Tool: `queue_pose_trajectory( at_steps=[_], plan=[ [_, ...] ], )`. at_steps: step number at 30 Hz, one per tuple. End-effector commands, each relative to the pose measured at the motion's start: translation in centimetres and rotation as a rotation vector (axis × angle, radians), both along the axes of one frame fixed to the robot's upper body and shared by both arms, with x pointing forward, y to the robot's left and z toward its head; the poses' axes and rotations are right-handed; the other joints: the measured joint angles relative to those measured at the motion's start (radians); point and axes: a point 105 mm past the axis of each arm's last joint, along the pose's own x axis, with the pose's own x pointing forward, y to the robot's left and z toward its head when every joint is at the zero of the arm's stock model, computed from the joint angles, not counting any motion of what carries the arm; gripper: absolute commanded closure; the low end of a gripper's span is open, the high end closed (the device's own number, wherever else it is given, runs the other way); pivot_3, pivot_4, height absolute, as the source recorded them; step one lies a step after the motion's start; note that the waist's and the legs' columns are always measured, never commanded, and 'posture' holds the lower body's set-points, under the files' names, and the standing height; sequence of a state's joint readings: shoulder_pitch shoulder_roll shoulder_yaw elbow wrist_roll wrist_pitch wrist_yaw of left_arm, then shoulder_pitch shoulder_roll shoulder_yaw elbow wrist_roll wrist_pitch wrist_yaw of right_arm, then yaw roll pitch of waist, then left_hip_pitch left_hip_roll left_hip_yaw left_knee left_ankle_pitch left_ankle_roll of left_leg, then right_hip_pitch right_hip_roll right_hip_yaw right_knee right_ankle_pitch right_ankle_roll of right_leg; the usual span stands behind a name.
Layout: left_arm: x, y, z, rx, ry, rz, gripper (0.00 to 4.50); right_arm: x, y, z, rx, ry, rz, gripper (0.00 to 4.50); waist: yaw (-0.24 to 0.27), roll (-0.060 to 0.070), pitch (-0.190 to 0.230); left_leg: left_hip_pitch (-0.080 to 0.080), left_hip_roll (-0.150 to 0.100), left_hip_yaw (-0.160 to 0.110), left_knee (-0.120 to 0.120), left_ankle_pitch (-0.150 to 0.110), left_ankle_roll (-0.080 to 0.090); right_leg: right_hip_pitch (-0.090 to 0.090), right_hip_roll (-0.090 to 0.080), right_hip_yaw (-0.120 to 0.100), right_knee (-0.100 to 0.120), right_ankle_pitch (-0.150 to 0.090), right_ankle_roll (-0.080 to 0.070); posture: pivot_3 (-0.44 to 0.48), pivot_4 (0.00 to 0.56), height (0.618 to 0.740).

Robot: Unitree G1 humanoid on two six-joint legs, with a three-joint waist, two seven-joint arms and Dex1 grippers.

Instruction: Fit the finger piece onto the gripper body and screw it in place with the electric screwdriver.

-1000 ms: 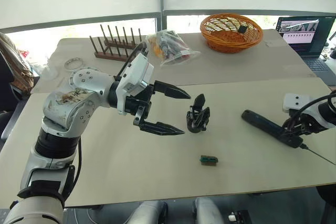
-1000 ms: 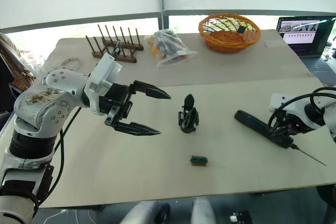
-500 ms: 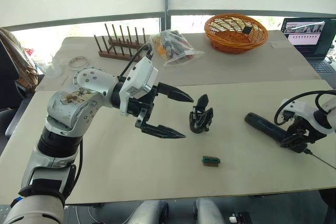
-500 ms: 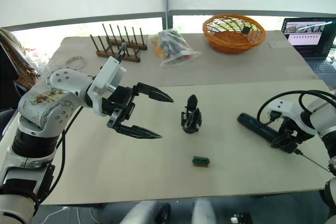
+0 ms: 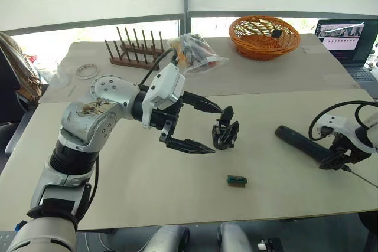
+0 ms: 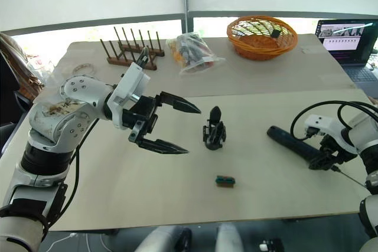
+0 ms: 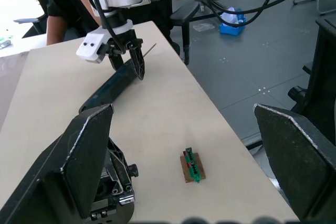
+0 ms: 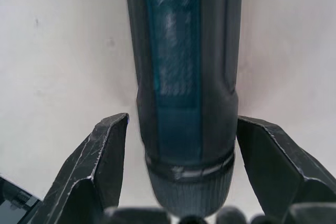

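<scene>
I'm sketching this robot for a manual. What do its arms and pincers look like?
Glossy white, rounded arm shells, the left one scuffed with brownish marks, over black joints. Each ends in a black two-fingered pincer, left pincer and right pincer, fingers tapering to points. Black cables loop along both wrists.

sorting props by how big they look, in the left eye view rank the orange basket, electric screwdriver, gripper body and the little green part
1. orange basket, largest, though it sits farthest back
2. electric screwdriver
3. gripper body
4. small green part, smallest
</scene>
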State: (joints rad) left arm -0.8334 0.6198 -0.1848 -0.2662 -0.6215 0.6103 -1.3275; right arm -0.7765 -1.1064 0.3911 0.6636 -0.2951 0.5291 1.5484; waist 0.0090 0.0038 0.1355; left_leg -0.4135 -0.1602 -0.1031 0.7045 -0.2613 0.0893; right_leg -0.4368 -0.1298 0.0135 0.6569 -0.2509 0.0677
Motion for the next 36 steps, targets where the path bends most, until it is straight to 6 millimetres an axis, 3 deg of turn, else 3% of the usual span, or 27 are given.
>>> queue_pose_trajectory(
  at_steps=[1, 4, 8, 13, 15, 19, 22, 26, 30, 36],
  plan=[
    [-0.2, -0.3, 0.9, -0.006, -0.059, -0.022, 0.0, -0.1, 0.0, -0.2, -0.027, 0.013, 0.045, 1.54, 0.0, 0.0, 0.0, 0.0, 0.0, 0.0, 0.0, 0.0, 0.0, 0.0, 0.0, 0.0, 0.0, 0.0, 0.0, 0.0, 0.15, 0.74],
    [-0.4, -0.3, 0.8, -0.001, -0.053, -0.029, 0.0, -0.2, -0.1, -0.6, -0.047, 0.018, 0.078, 2.52, 0.0, 0.0, 0.0, 0.0, 0.0, 0.0, 0.0, 0.0, 0.0, 0.0, 0.0, 0.0, 0.0, 0.0, 0.0, 0.0, 0.15, 0.74],
    [-0.5, -0.1, 0.5, 0.007, -0.043, -0.032, 0.0, 0.7, -0.6, 1.5, -0.109, -0.094, 0.228, 2.59, 0.0, 0.0, 0.0, 0.001, 0.0, 0.0, 0.001, 0.0, 0.0, 0.001, 0.001, 0.0, 0.0, 0.0, 0.0, 0.0, 0.15, 0.74],
    [-0.5, 0.8, -0.5, 0.025, -0.031, -0.023, 0.0, 1.4, 1.7, 6.8, -0.032, -0.357, 0.37, 2.59, -0.003, 0.004, 0.001, 0.0, -0.001, 0.001, -0.001, 0.0, 0.0, -0.002, 0.0, 0.0, 0.0, 0.0, 0.0, 0.0, 0.15, 0.74],
    [-0.9, 1.2, -1.5, 0.042, -0.026, -0.025, 0.0, 0.8, 4.0, 8.6, 0.096, -0.498, 0.419, 2.59, -0.001, 0.005, 0.001, 0.0, 0.0, 0.001, -0.003, 0.0, 0.0, -0.003, 0.0, 0.0, 0.001, 0.0, 0.0, 0.0, 0.15, 0.74],
    [-1.5, 2.0, -4.1, 0.098, 0.024, -0.054, 0.0, -1.6, 9.0, 12.6, 0.477, -0.843, 0.298, 2.59, -0.002, 0.004, 0.001, 0.0, 0.002, -0.001, -0.005, 0.001, -0.002, -0.001, 0.001, 0.0, 0.002, 0.0, 0.0, 0.0, 0.15, 0.74],
    [-1.7, 2.4, -5.5, 0.12, 0.04, -0.068, 0.0, -4.3, 11.1, 14.1, 0.737, -1.057, 0.157, 2.59, 0.007, 0.004, 0.001, 0.0, 0.001, -0.002, -0.004, 0.002, -0.002, -0.001, 0.0, 0.002, 0.001, 0.0, -0.001, 0.0, 0.15, 0.74],
    [-1.8, 2.8, -7.5, 0.133, 0.02, -0.079, 0.0, -6.8, 12.9, 13.1, 0.877, -1.186, 0.042, 2.59, 0.031, 0.004, 0.001, 0.002, -0.001, -0.003, -0.004, 0.001, -0.001, 0.001, 0.001, 0.003, -0.001, 0.001, -0.002, 0.0, 0.15, 0.74],
    [-1.2, 2.6, -8.3, 0.084, 0.039, -0.051, 0.0, -7.8, 14.4, 12.1, 0.985, -1.214, -0.068, 2.59, 0.032, 0.004, 0.002, 0.009, -0.002, -0.002, -0.008, 0.0, 0.001, 0.009, 0.001, 0.003, -0.004, 0.001, -0.002, 0.0, 0.15, 0.74],
    [-0.2, 2.4, -10.1, 0.074, 0.125, -0.039, 0.0, -10.3, 18.7, 9.8, 1.095, -1.155, -0.04, 2.59, 0.02, 0.004, 0.002, 0.014, -0.001, -0.002, -0.013, 0.0, 0.001, 0.012, 0.003, 0.002, -0.007, 0.001, -0.002, 0.0, 0.15, 0.74]
  ],
)
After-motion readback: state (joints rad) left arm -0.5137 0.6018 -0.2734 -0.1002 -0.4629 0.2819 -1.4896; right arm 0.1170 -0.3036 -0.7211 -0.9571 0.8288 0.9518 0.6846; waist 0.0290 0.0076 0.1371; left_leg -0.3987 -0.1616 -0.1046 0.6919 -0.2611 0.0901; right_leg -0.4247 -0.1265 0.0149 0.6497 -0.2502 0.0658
